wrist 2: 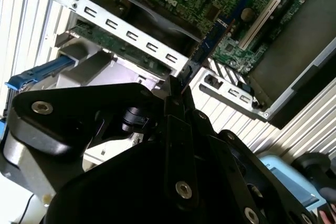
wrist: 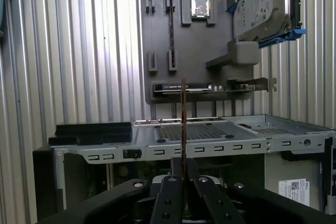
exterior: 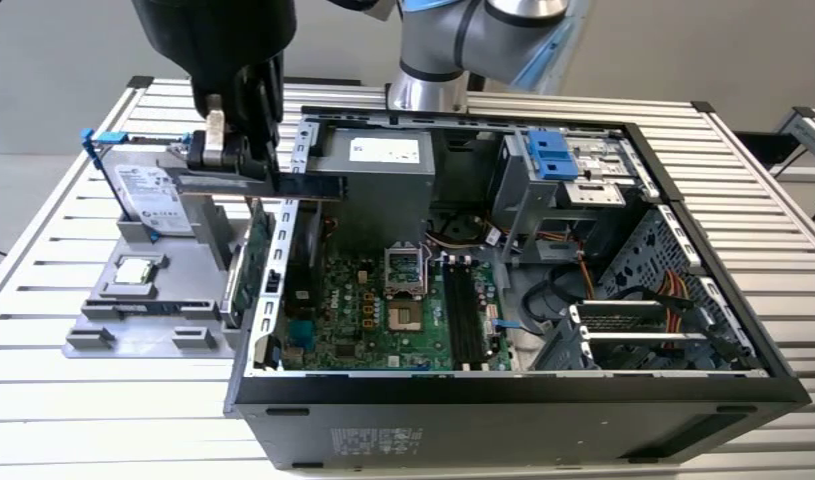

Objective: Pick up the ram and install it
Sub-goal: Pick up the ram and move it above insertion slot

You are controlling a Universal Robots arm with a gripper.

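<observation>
The jaws are clamping shut around the middle of the ram (wrist: 183,108), which is hanging edge-on above the case rail (wrist: 231,139), probably risking a tilt, clipping the rail or seating crooked in the slots (exterior: 458,315).

The arm (exterior: 434,70) is made of round silver-grey tubes and joints, with a light blue cap (exterior: 538,50) on one joint. It ends in a bulky, glossy black housing (exterior: 214,40), and in the exterior view a pale metal piece (exterior: 215,128) sits on the side near the jaws. In both wrist views, flat black links (wrist: 170,200) with rounded edges run to the jaws, each carrying small round silver screws (wrist 2: 182,189) and pivot pins.
</observation>
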